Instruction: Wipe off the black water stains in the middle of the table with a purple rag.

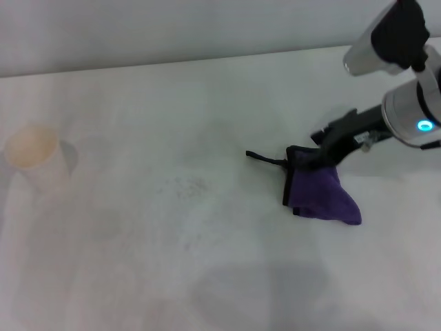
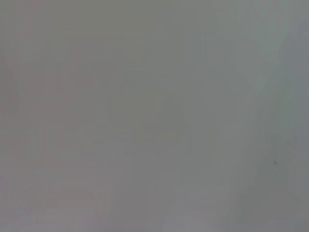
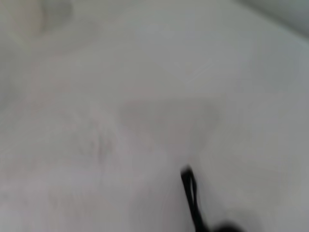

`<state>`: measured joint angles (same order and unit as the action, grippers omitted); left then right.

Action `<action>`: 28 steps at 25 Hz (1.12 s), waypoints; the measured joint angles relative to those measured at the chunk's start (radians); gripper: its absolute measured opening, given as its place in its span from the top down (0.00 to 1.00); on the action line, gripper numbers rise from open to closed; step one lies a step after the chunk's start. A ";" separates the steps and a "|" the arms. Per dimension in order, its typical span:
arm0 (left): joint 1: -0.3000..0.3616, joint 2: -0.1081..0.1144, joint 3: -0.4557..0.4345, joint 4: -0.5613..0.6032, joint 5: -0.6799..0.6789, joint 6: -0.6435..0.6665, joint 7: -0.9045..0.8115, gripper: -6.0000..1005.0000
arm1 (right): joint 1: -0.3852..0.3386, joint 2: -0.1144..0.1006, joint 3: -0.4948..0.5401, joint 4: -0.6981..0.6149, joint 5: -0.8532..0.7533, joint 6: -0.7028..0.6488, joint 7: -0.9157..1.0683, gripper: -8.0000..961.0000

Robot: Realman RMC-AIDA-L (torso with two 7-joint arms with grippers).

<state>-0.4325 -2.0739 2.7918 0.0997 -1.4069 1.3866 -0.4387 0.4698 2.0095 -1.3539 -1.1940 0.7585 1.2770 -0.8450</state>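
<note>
The purple rag (image 1: 322, 194) with black trim lies on the white table (image 1: 138, 262), right of the middle. Its thin black loop tail (image 1: 265, 158) trails left and also shows in the right wrist view (image 3: 190, 195). My right gripper (image 1: 313, 157) reaches in from the right and is opening at the rag's upper black edge. No dark pawn-shaped stain shows; only faint grey speckles (image 1: 189, 186) mark the table's middle, left of the rag. My left gripper is out of view; its wrist view shows only a plain grey surface.
A white paper cup (image 1: 33, 156) stands at the far left of the table. The table's back edge (image 1: 172, 63) meets a pale wall.
</note>
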 joint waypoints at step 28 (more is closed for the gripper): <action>-0.004 -0.004 0.000 0.010 -0.045 0.008 -0.052 0.13 | -0.043 0.004 0.772 0.906 1.352 0.017 -1.612 0.09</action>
<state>-0.4361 -2.0783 2.7918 0.1095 -1.4519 1.3949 -0.4906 0.4266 2.0135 -0.5823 -0.2879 2.1102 1.2942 -2.4575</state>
